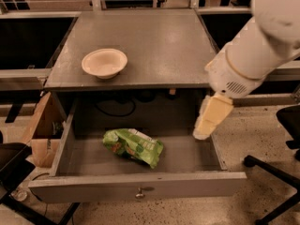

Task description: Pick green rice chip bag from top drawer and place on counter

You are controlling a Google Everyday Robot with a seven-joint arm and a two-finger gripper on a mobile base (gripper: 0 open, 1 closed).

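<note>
The green rice chip bag (133,146) lies wrinkled on the floor of the open top drawer (140,186), a little left of its middle. The drawer is pulled out from under the counter (159,36), and its small knob (138,192) shows on the front panel. My gripper (203,131) is cream-coloured and hangs from the white arm that comes in from the upper right. It points down over the drawer's right side, just below the counter's front edge. It is to the right of the bag and apart from it, holding nothing.
A cream round bowl (104,62) stands on the counter's front left. A cardboard box (40,130) sits on the floor left of the drawer. Chair legs (274,172) are at the right and a dark chair (14,182) at the bottom left. A cable lies in the back of the drawer.
</note>
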